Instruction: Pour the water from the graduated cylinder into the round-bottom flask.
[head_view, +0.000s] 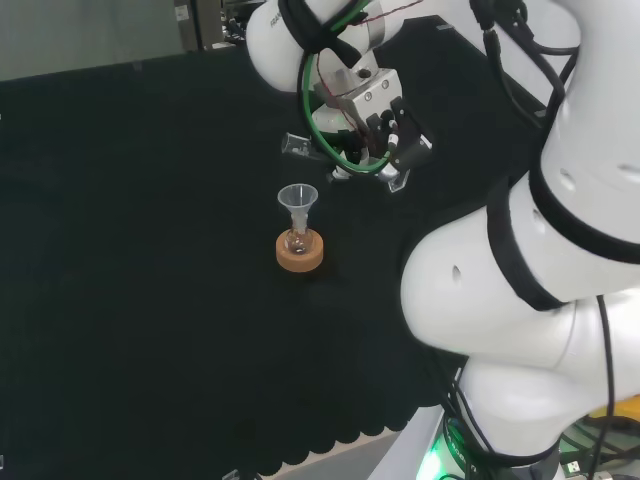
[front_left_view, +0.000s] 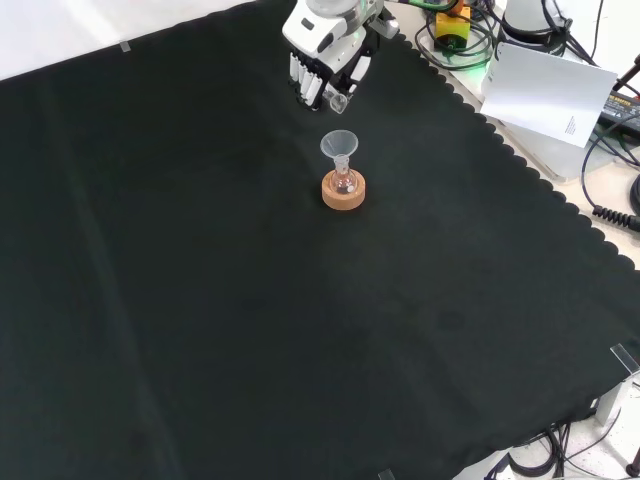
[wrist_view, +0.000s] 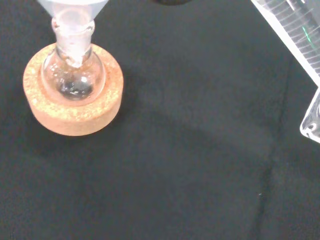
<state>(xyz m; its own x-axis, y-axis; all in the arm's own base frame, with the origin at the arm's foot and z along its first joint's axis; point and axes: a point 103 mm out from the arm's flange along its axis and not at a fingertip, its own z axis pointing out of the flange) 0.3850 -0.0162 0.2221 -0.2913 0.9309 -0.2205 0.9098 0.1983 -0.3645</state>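
You see the black and white robot hand (head_view: 385, 135) raised over the black cloth-covered surface (head_view: 140, 300), up and to the right of the flask in the head view. Its fingers curl around the clear graduated cylinder (head_view: 330, 155), which lies tilted almost on its side, its open mouth reaching left from the hand. In the front view the robot hand (front_left_view: 325, 70) sits near the top of the cloth, and the cylinder's end (front_left_view: 338, 100) pokes out below the fingers, just above the funnel and apart from it.

The small clear glass round-bottom flask (head_view: 296, 243) stands upright in a round tan cork ring stand (head_view: 300, 254). A clear plastic funnel (head_view: 297, 200) sits in its neck, wide end up. In the wrist view you look down on the flask (wrist_view: 73, 77) nested in the cork ring (wrist_view: 75, 117), with a little liquid and some bubbles at the bottom of the bulb. The cylinder's ruled wall (wrist_view: 300, 30) crosses one corner of that view, well apart from the flask. You cannot tell from any view how much water the cylinder holds.
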